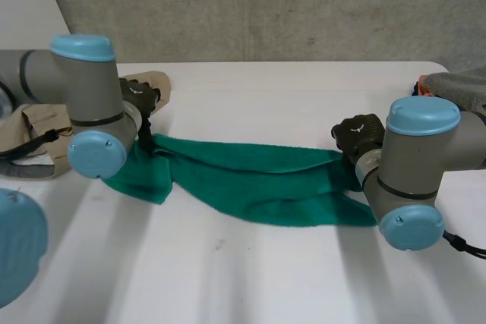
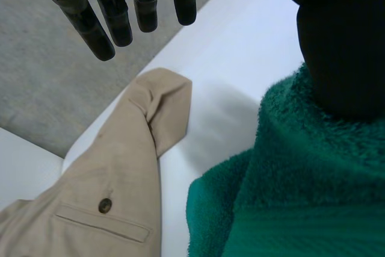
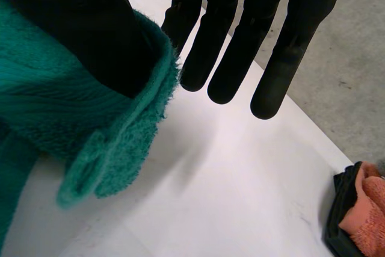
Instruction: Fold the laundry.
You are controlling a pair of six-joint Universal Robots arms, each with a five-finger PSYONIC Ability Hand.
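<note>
Saw green towel strung across table between left hand and right hand; hooked on thumbs only, with fingers straight, apart, clamping nothing; likely needed both ends pinched before lifting.

Green towel: terry, bunched lengthwise into a long strip, lying side to side across the table's middle. Each end is draped over a thumb, left hand at one end, right hand at the other. Beige trousers: crumpled, buttoned pocket up, just beside the towel's left end, not touching. Orange cloth: bunched against a dark cloth at the table's right edge.
</note>
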